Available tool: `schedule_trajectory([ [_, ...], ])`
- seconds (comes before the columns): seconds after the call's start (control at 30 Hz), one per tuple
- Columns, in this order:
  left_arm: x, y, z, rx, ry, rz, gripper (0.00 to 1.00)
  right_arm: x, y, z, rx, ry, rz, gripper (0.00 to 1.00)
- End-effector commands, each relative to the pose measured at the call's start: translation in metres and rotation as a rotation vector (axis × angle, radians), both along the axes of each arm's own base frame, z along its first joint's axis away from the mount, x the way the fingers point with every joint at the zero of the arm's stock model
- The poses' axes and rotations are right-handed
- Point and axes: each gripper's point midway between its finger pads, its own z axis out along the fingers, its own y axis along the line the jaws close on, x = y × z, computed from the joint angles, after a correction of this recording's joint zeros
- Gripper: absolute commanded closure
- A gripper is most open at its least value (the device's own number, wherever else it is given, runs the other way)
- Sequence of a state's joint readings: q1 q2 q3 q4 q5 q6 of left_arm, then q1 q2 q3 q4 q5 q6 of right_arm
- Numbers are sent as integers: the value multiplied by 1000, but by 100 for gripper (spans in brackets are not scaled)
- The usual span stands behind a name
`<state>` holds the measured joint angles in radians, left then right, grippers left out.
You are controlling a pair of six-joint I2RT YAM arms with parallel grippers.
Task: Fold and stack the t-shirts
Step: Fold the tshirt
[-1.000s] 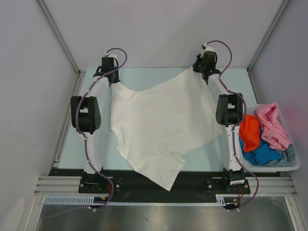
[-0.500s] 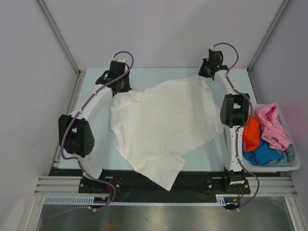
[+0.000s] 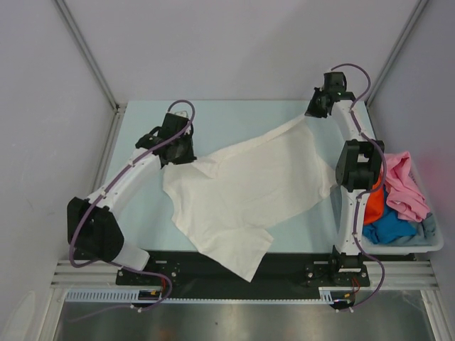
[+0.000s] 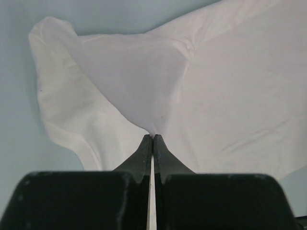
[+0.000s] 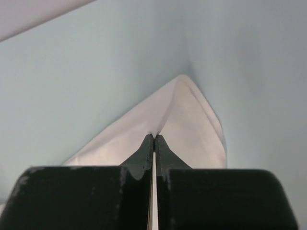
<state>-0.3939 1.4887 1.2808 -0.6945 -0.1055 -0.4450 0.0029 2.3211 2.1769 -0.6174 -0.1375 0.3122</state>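
A plain white t-shirt [image 3: 249, 192] lies spread on the pale blue table [image 3: 142, 206]. Its near corner hangs over the table's front edge. My left gripper [image 3: 186, 153] is shut on the shirt's left upper part; in the left wrist view its fingertips [image 4: 153, 136] pinch a raised peak of white cloth [image 4: 139, 81]. My right gripper [image 3: 314, 114] is shut on the shirt's far right corner, and the right wrist view shows the cloth [image 5: 192, 124] pinched at the closed tips [image 5: 154, 135]. The edge between the two grips is pulled into a line.
A pale plastic bin [image 3: 435, 245] stands at the right edge of the table. It holds a pink t-shirt [image 3: 402, 188], an orange one [image 3: 371, 206], a bright blue one [image 3: 387, 227] and a grey-blue one [image 3: 429, 227]. Grey walls enclose the table's back and sides.
My right gripper has moved slightly nearer and to the right with its corner. My left gripper has moved nearer and to the right. The shirt's upper edge has been drawn out between them.
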Motion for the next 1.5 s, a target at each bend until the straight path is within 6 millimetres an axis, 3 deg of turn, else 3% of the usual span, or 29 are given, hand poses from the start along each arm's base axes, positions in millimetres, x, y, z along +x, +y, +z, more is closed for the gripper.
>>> schedule_trajectory([
  [0.0,-11,-7,28,-72,-40,10,100,-12,-11,25,-7,-13,1,100],
  [0.17,-26,-11,46,-144,-59,9,100,-14,-16,31,-26,-19,-4,100],
  [0.4,-55,-24,29,-204,6,-16,100,-18,-25,36,-29,-17,-21,100],
  [0.7,-81,-20,23,-241,27,17,100,-24,-26,27,-32,16,-17,100],
  [0.83,-93,-19,5,-248,69,24,100,-26,-28,23,-39,33,-19,100],
  [1.13,-101,-25,-3,-281,94,7,100,-35,-33,9,-68,79,-40,100],
  [1.2,-101,-26,-1,-284,88,-2,92,-44,-42,-2,-103,135,-72,100],
  [1.23,-102,-27,0,-286,84,-13,79,-47,-48,-3,-123,154,-97,98],
  [1.3,-103,-21,7,-270,46,-16,61,-58,-63,-6,-186,200,-162,85],
  [1.33,-101,-16,12,-250,18,-13,47,-60,-66,-5,-197,202,-175,79],
  [1.37,-99,-7,14,-209,-6,10,41,-61,-72,-6,-223,203,-199,68],
  [1.43,-89,3,27,-155,-60,18,25,-58,-71,4,-219,167,-202,60],
  [1.47,-85,10,28,-123,-64,33,23,-52,-69,10,-207,137,-201,57],
])
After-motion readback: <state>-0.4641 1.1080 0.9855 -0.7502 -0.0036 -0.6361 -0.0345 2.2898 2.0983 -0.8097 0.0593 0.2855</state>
